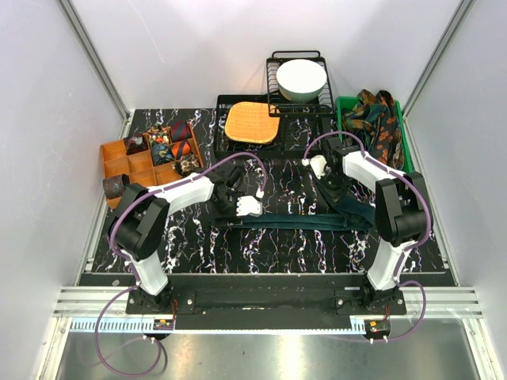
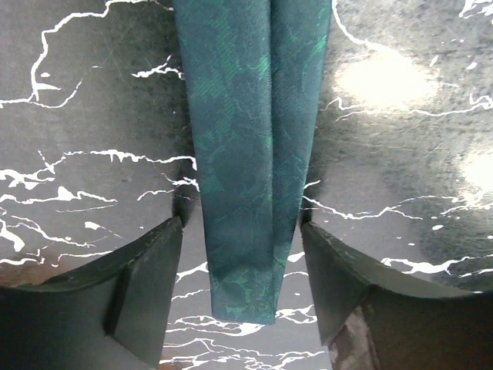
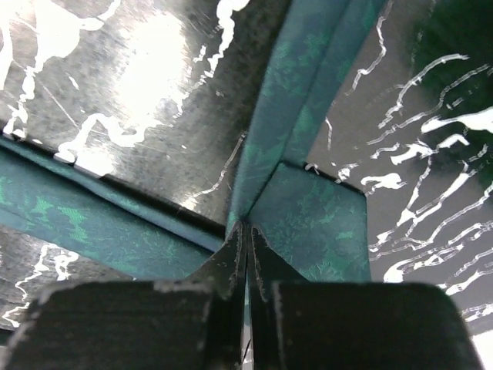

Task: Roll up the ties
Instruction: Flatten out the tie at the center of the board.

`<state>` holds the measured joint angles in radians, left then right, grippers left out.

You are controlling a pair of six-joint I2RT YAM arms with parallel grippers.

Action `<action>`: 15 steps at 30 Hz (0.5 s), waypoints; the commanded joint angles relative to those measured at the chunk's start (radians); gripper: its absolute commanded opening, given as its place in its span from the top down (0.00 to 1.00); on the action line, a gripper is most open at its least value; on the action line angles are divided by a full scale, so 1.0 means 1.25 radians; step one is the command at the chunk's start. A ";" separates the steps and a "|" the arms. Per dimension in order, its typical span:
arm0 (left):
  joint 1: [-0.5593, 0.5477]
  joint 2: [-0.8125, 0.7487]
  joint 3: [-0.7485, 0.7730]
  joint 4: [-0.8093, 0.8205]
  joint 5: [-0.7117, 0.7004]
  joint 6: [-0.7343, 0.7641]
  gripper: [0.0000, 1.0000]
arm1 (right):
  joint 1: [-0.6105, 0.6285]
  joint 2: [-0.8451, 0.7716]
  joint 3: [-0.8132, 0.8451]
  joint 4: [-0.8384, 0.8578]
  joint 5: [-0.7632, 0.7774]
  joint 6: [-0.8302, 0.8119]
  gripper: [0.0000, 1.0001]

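A plain dark teal tie [image 1: 301,219] lies stretched left to right across the black marbled table. My left gripper [image 1: 247,207] is open over its folded left end; in the left wrist view the tie end [image 2: 246,193] lies flat between the two spread fingers [image 2: 146,285], untouched. My right gripper [image 1: 342,198] is shut on the tie near its wide right end; in the right wrist view the fingers [image 3: 248,254] pinch a raised fold of teal fabric [image 3: 308,216]. Several rolled patterned ties [image 1: 170,146] sit in an orange divided box. More patterned ties [image 1: 376,119] fill a green bin.
An orange woven mat [image 1: 252,123] lies on a black tray at the back. A white bowl [image 1: 301,79] sits in a black wire rack. A dark rolled coil [image 1: 116,187] lies in the front left corner of the orange box [image 1: 119,162]. White walls close in on both sides.
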<state>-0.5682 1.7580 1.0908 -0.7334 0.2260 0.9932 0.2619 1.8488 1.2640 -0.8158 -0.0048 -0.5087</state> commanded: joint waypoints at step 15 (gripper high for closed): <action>0.030 0.004 -0.044 0.022 -0.046 -0.002 0.57 | -0.391 -0.322 -0.167 -0.052 0.101 -0.280 0.77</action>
<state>-0.5488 1.7493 1.0714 -0.7296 0.2146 0.9859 -0.1055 1.4784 1.1446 -0.8536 0.0792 -0.6926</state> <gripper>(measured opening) 0.436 0.148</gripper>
